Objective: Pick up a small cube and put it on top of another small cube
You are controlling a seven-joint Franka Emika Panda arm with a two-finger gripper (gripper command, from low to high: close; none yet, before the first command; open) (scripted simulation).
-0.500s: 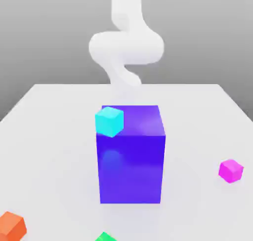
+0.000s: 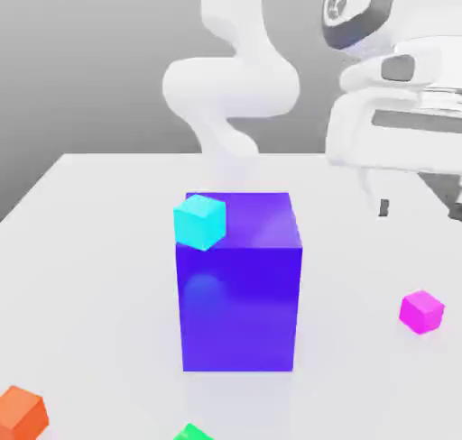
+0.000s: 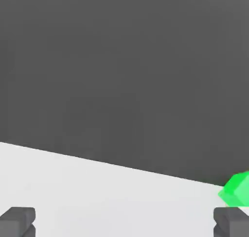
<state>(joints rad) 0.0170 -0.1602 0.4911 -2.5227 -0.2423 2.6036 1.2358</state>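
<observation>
The small cube [image 2: 421, 311], bright magenta-pink, rests on the white table [image 2: 99, 249] at the exterior view's right. My gripper [image 2: 418, 207] hangs well above it, open, with nothing between its dark fingers [image 2: 383, 207]. In the hand view the gripper [image 3: 124, 224] shows two fingertips [image 3: 17, 221] far apart over bare table. A cyan cube [image 2: 199, 221] sits at the upper front-left corner of the big blue-violet block [image 2: 239, 294]. Whether it rests on the block I cannot tell.
An orange cube [image 2: 20, 411] lies at the table's near corner on the exterior view's left. A green cube [image 2: 191, 432] sits at the near edge and appears as the green cube [image 3: 237, 189] beside one finger in the hand view. The white arm [image 2: 230, 82] rises behind the block.
The hand has swung into the exterior view at the upper right, above the magenta cube. None of the cubes or the block has moved.
</observation>
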